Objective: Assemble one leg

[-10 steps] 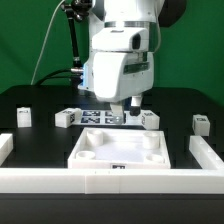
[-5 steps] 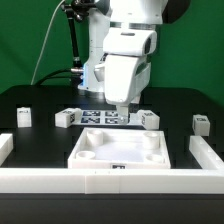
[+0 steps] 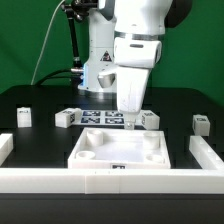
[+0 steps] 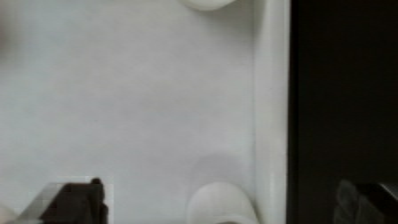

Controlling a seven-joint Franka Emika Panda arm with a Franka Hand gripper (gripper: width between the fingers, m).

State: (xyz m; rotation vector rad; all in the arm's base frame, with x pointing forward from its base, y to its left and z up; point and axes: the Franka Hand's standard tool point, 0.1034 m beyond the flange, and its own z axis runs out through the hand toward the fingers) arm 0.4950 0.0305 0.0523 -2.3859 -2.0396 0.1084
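**A:** Which way does the nearest leg (image 3: 150,119) lie from the gripper (image 3: 128,120)?

**B:** Toward the exterior view's right, just beside it. The leg rests on the black table (image 3: 40,100), behind the back edge of the square panel (image 3: 120,152). It is not between the fingers.

**A:** And how do the fingers stand?

**B:** They are spread apart with nothing held. In the wrist view one fingertip (image 4: 75,200) hangs over the white face of the panel and the other sits over the dark strip of table. The panel's edge runs between them, and no leg shows in that view at all.

**A:** So the gripper is lined up on the panel's edge and not on a leg?

**B:** That is how I read it. I judge the coming move is down onto the panel, to bring its edge into the gap.

**A:** Can you tell the leg's long axis?

**B:** No. It is too small in the exterior view to say whether it stands upright or lies down, so I cannot say how the fingers should be turned.

**A:** Is any other candidate as close?

**B:** The next leg (image 3: 67,117), toward the exterior view's left, is farther off.
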